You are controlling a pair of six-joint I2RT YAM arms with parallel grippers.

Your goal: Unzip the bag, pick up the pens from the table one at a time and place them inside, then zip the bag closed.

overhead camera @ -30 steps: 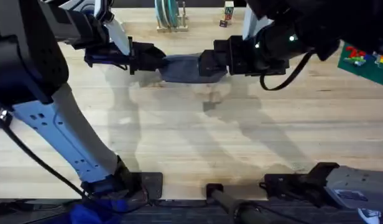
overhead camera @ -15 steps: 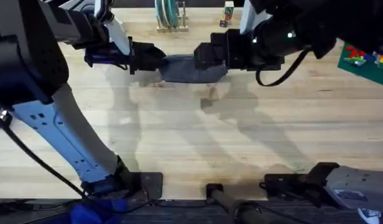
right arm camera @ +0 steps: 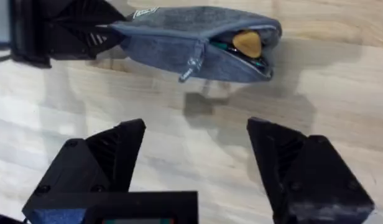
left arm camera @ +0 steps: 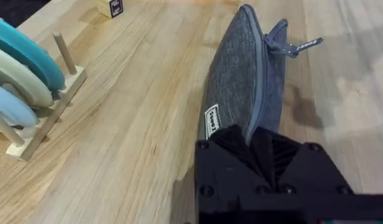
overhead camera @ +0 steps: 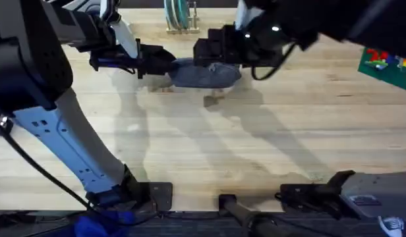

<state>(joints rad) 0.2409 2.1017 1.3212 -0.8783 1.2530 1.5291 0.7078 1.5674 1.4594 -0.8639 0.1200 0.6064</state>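
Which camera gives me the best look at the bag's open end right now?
The right wrist view: the bag faces it with the unzipped end gaping and something orange inside. The left wrist view shows the bag along its zipper, clamped by the left gripper. Overhead, the bag is partly under the right arm.

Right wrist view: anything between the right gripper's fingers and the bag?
Nothing solid. In the right wrist view, bare table with the bag's shadow separates the open right gripper from the bag, which the left gripper holds by one end.
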